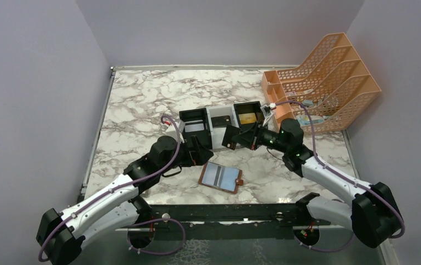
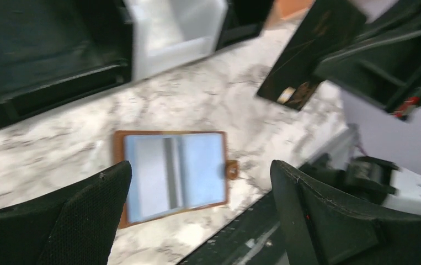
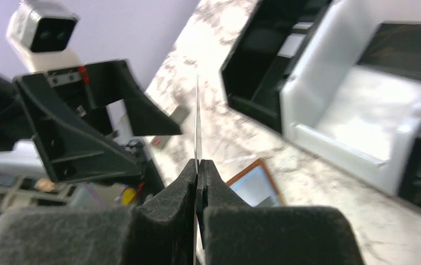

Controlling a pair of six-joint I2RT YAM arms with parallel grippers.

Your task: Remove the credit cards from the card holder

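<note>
Brown card holder [image 1: 220,177] under open left hand [image 2: 201,165] | right hand [image 3: 198,165] pinching dark card [image 2: 310,55]

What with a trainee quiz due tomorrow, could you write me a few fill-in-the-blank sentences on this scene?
1. The card holder lies ___ on the table, its pale blue lining facing up.
2. The right gripper pinches a thin card; the left gripper, fingers apart, holds ___.
3. The tray has a middle compartment that is ___, set between two black ones.

Missing words: open; nothing; white.
</note>
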